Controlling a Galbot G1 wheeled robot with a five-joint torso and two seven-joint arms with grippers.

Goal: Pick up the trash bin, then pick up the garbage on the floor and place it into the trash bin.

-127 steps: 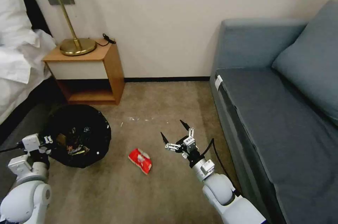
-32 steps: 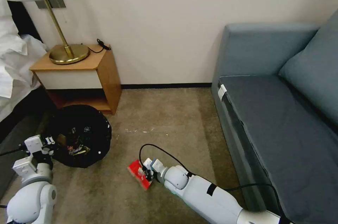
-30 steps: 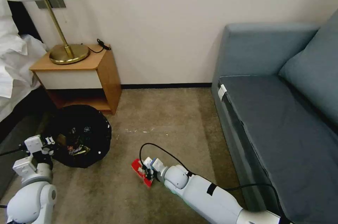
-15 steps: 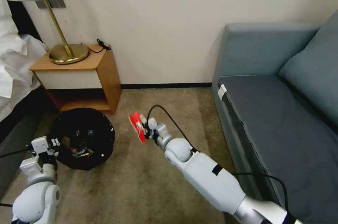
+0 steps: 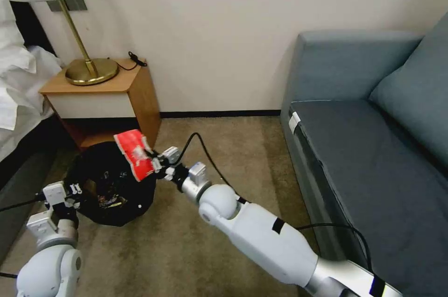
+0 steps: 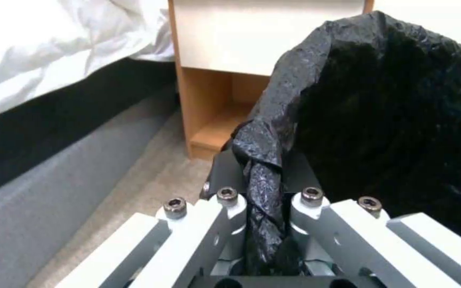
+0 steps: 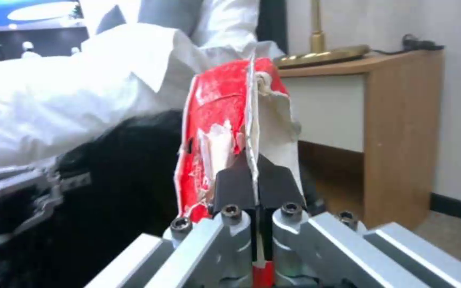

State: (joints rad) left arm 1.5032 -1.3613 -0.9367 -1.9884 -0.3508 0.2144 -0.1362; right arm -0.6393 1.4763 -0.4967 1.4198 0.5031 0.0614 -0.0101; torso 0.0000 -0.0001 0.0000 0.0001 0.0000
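The crinkled red snack packet (image 5: 135, 154), print unreadable, is clamped in the right gripper (image 5: 156, 166) above the trash bin (image 5: 109, 185); its crinkly black bag rim is pinched by the left gripper (image 6: 265, 200) on the left.

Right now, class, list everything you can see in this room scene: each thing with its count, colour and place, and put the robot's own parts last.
Trash bin: one, black bag liner, on the carpet before the nightstand, its rim pinched by the left gripper.
Red snack packet: one, red and white, held over the bin's far edge.
Nightstand: one, wooden with a white drawer front, against the wall.
Lamp: one, brass base, pale shade, on the nightstand.
Black cable: one, on the nightstand top.
Sofa: one, grey-blue, at right.
Bedding: white, at left.
Carpet: beige-brown floor.
Left gripper: shut on the bin liner.
Right gripper: shut on the packet.
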